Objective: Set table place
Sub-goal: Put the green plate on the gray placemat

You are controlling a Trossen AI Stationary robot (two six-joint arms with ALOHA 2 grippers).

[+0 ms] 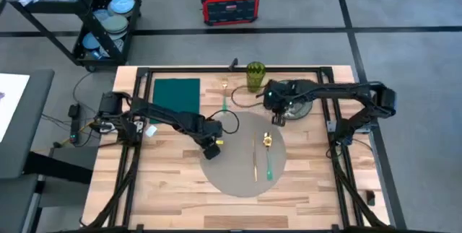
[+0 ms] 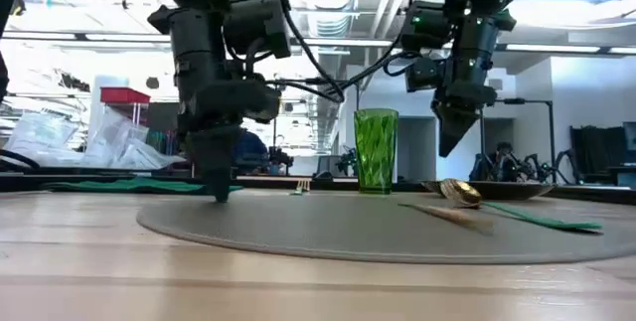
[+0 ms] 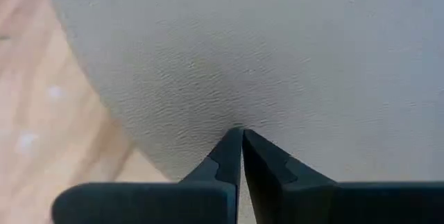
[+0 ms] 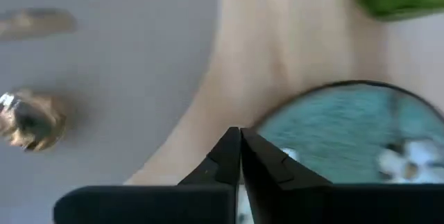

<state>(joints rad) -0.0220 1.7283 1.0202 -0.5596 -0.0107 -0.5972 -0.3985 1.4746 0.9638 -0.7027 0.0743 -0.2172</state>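
The round grey placemat lies flat on the wooden table. A gold spoon with a green handle and a slim gold utensil lie on its right half. My left gripper is shut, pointing down at the mat's left edge. My right gripper is shut and hangs in the air over the bare wood between the mat and the floral plate, touching nothing. The plate sits on the table at the far right, beside a green glass. My left gripper has its shut fingertips set on the placemat's top face, a little in from the mat's left edge. The fingers come from above, pointing down. The mat lies flat on the table under them.
A dark green napkin lies at the far left of the table, with a green-handled fork between it and the glass. Bare wood shows along the near edge. Beyond the table stand a dark shelf cart and a red box.
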